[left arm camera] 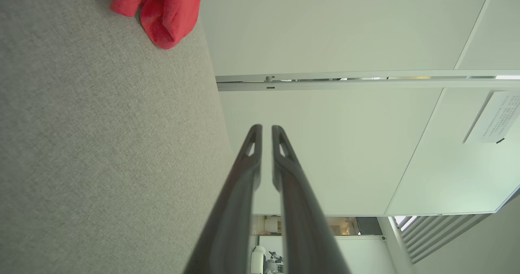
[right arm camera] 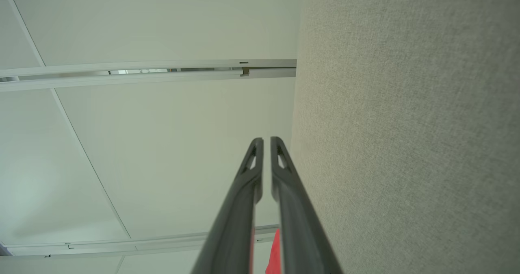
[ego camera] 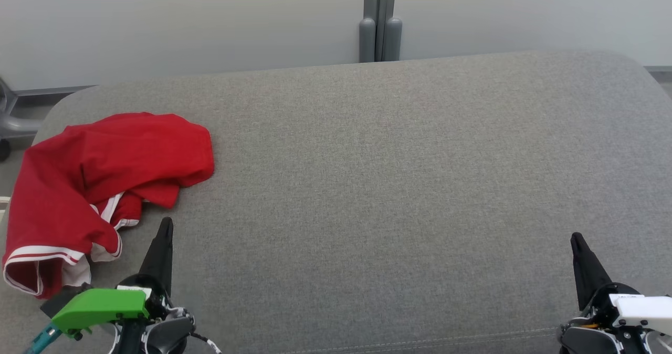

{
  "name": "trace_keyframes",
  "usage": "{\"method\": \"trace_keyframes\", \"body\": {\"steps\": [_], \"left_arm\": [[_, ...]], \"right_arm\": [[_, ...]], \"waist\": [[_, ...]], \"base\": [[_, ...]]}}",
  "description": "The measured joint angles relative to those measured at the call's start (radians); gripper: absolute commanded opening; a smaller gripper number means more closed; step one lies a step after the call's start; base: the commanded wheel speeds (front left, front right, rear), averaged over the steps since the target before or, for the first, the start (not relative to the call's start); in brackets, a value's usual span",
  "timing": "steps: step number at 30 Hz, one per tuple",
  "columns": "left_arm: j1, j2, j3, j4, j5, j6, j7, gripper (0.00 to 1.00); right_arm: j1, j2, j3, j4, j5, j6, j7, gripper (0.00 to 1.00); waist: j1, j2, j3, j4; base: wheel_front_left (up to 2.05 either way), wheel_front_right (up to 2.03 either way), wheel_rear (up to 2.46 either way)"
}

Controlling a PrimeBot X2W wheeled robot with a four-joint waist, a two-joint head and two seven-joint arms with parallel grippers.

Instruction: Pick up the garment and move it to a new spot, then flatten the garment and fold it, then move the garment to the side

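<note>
**Head view.** A grey fabric-covered bench (ego camera: 394,186) with rounded far corners spans the frame. The garment (ego camera: 105,159), red with white stripes along its hems, lies crumpled at the bench's left end. It runs along the left edge from near the far left corner down toward the near edge. The left hand (ego camera: 166,228) rises at the near edge, just beside the garment's lower folds but apart from them. It is seen edge-on as one dark point, with a green part (ego camera: 100,306) on its wrist. The right hand (ego camera: 576,238) stands at the near edge close to the right end, well apart from the garment, with a white part (ego camera: 643,306) on its wrist. Behind the far edge are pale wall panels (ego camera: 184,23) and a grey post (ego camera: 380,23).

**Left wrist view.** The left hand (left arm camera: 267,129) has its two fingers pressed almost together, a thin slit between the tips and nothing between them. The bench (left arm camera: 101,144) is on this view's left. A bunched part of the garment (left arm camera: 166,9) lies at the top, at the bench's edge.

**Right wrist view.** The right hand (right arm camera: 267,142) likewise has its fingers nearly together and grips nothing. The bench (right arm camera: 406,123) is on this view's right. A sliver of the red garment (right arm camera: 276,253) shows low down between the fingers, far beyond them.
</note>
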Motion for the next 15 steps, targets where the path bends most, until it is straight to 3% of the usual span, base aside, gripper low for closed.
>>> {"method": "trace_keyframes", "body": {"steps": [15], "left_arm": [[0.042,-0.006,-0.04,0.008,0.053,0.001,-0.056,1.0]], "right_arm": [[0.013,0.035,0.017,0.038,-0.062,0.0,-0.02,1.0]], "waist": [[0.0,0.0,-0.006,0.0]], "base": [[0.0,0.0,0.0]]}}
